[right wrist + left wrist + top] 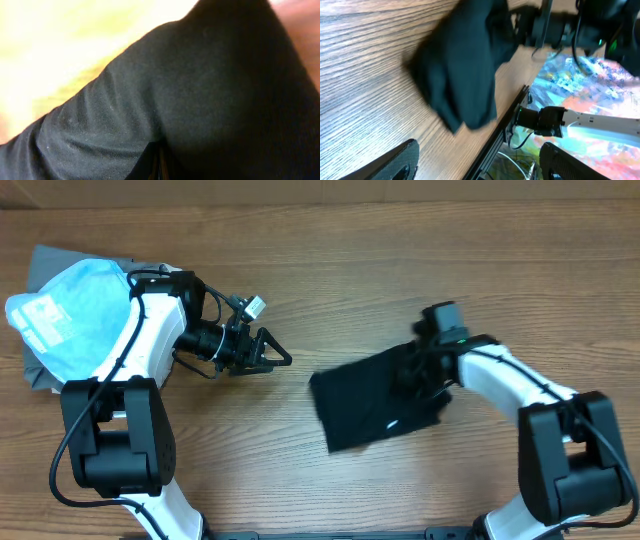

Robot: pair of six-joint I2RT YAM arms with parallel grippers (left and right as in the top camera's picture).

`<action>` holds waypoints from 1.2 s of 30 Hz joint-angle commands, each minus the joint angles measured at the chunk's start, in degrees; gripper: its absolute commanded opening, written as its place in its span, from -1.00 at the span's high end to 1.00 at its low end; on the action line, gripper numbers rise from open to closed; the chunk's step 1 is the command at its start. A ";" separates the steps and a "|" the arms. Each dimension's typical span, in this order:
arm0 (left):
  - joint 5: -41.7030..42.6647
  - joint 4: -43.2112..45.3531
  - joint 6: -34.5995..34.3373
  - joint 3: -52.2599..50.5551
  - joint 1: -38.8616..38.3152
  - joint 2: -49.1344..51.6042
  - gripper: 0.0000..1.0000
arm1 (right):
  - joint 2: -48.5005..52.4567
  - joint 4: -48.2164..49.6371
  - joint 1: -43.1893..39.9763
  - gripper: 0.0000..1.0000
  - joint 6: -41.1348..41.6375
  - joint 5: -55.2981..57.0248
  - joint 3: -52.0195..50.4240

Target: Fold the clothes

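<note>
Right end effector (420, 372) closed on the right edge of the black T-shirt (360, 405); left end effector (278, 352) wide open, gripping nothing.

Wooden counter (350, 260) beneath everything. On it, right of centre, the T-shirt as a tilted, roughly rectangular bundle, flat on the wood but bunched and raised close to the right end effector. Black fabric across nearly all of the right wrist view, fingertips visible against it at the bottom centre. At the far left, a pale blue garment (70, 310) with white print, lying on top of grey garments (40, 375), beside the left arm. Left end effector well apart from the T-shirt, pointed toward it above bare wood. Small white tag (393, 424) near the T-shirt's lower edge in the overhead view.
</note>
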 commanded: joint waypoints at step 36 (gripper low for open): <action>-8.39 49.37 -49.57 -19.93 -27.23 7.96 -0.81 | 1.95 -4.24 -1.25 0.92 2.78 2.43 2.12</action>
